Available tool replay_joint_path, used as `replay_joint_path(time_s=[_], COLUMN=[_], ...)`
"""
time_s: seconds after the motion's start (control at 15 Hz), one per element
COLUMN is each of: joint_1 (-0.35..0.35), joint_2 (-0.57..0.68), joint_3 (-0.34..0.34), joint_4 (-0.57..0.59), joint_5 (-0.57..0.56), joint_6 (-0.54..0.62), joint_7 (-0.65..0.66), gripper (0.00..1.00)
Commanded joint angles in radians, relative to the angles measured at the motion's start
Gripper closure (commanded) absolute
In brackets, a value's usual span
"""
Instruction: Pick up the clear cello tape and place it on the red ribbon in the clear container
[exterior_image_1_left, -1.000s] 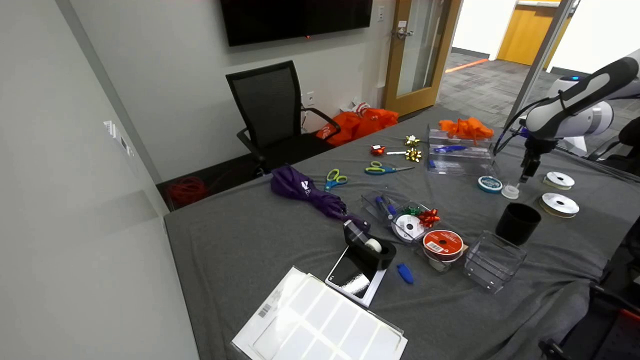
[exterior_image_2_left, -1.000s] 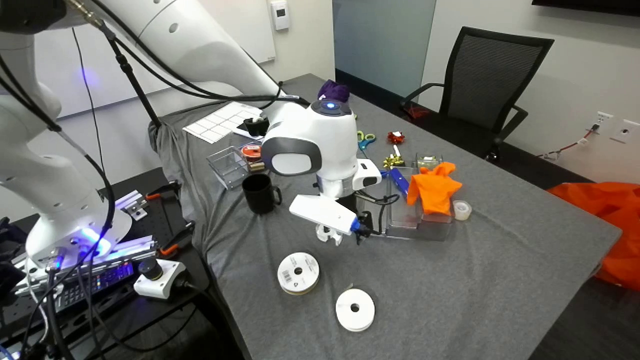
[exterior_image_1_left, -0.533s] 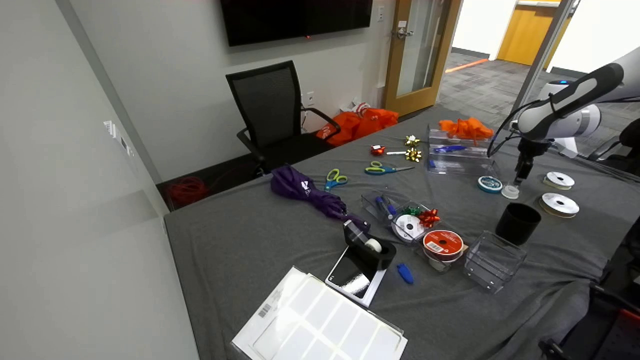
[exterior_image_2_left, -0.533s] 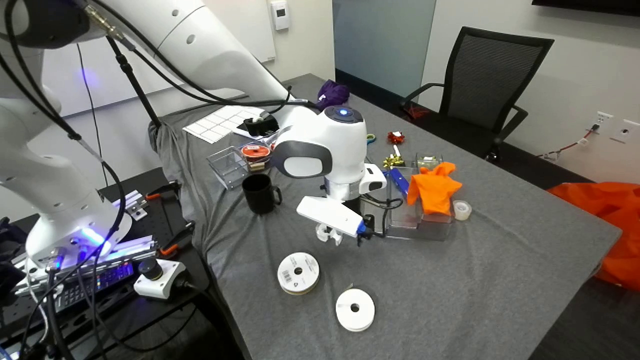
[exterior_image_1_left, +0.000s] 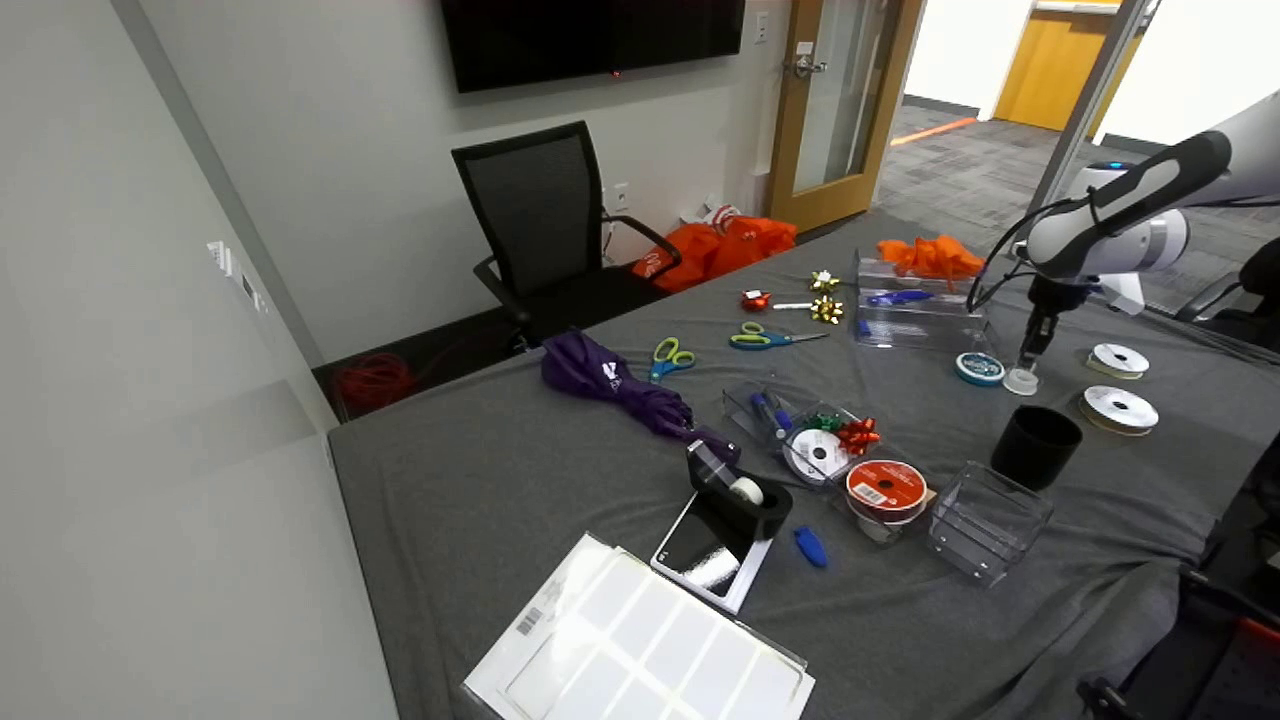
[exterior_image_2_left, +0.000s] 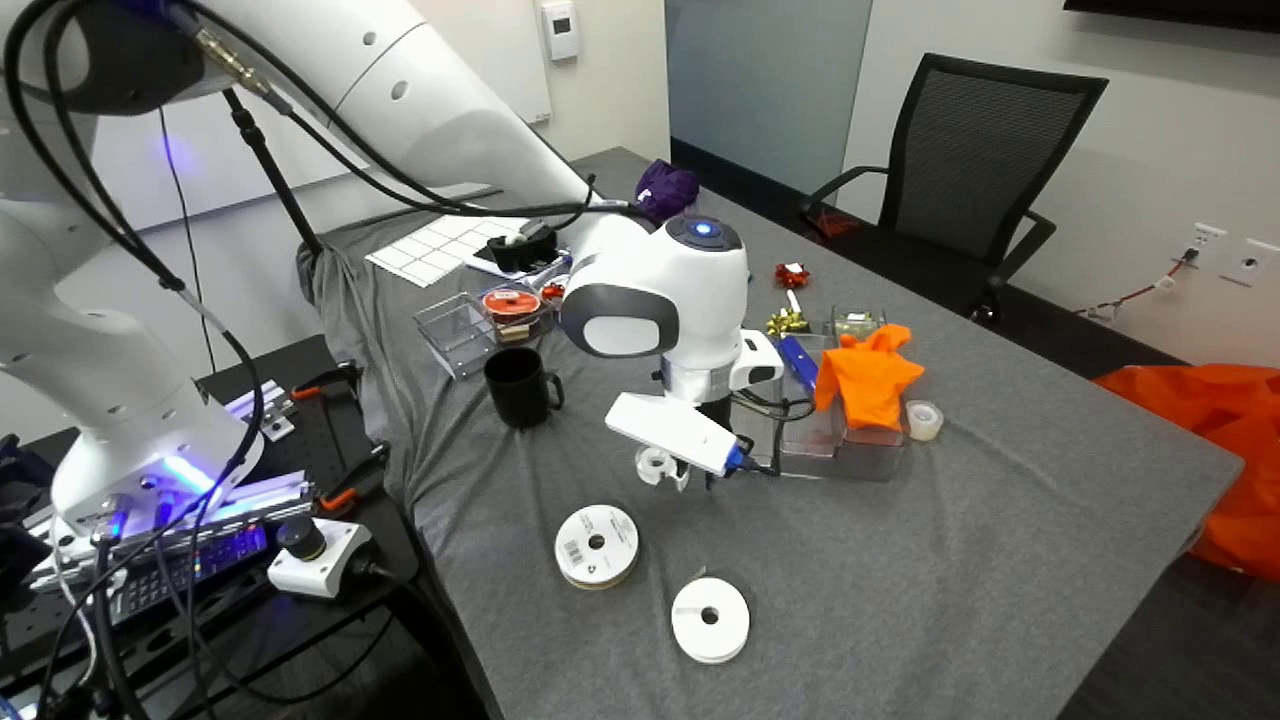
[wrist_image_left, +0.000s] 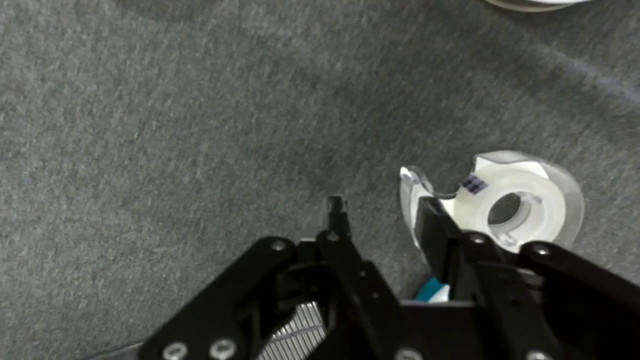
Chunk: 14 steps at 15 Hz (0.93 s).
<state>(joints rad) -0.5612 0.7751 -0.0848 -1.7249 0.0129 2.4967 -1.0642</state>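
The clear cello tape (wrist_image_left: 510, 210) lies flat on the grey cloth at the right of the wrist view, its pale roll sitting in a transparent dispenser. My gripper (wrist_image_left: 383, 205) is over the cloth with its jaws apart and the dispenser's cutter end partly between them. One finger (wrist_image_left: 435, 225) overlaps the dispenser's cutter end; whether it touches, I cannot tell. In an exterior view the gripper (exterior_image_1_left: 1028, 358) reaches down at the tape (exterior_image_1_left: 1020, 381). The red ribbon (exterior_image_1_left: 886, 485) is a red-labelled spool lying at the end of the clear container (exterior_image_1_left: 884, 537), far from the gripper.
A blue-and-white roll (exterior_image_1_left: 979, 369) lies close beside the tape. Two white spools (exterior_image_1_left: 1118, 361) and a black mug (exterior_image_1_left: 1036, 446) are also near. A clear tray (exterior_image_1_left: 925, 333) with an orange heap (exterior_image_1_left: 932, 257) stands behind. Another clear box (exterior_image_1_left: 990, 525) stands next to the ribbon.
The arm has shifted sideways toward the tape, leftward in one exterior picture and rightward in another, and the gripper sits slightly lower. The tape stays in about the same place.
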Motion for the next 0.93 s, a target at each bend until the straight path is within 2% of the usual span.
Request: replay_joint_path(time_s=[0.0,0.13,0.2,0.27,0.6,0.87], joint_1=[-0.011,-0.011,-0.012,-0.012,-0.012,-0.043], joint_2=[0.026,0.031,0.034,0.04,0.048,-0.018], joint_3=[0.01,0.011,0.011,0.012,0.013,0.034], joint_4=[0.039,0.04,0.041,0.045,0.052,-0.005], joint_5=[0.011,0.011,0.011,0.012,0.012,0.018], joint_6=[-0.025,-0.021,-0.021,-0.019,-0.021,-0.029], joint_7=[-0.003,-0.003,-0.004,-0.002,0.002,-0.065], gripper=[0.76,0.85,0.83,0.97,1.0,0.99])
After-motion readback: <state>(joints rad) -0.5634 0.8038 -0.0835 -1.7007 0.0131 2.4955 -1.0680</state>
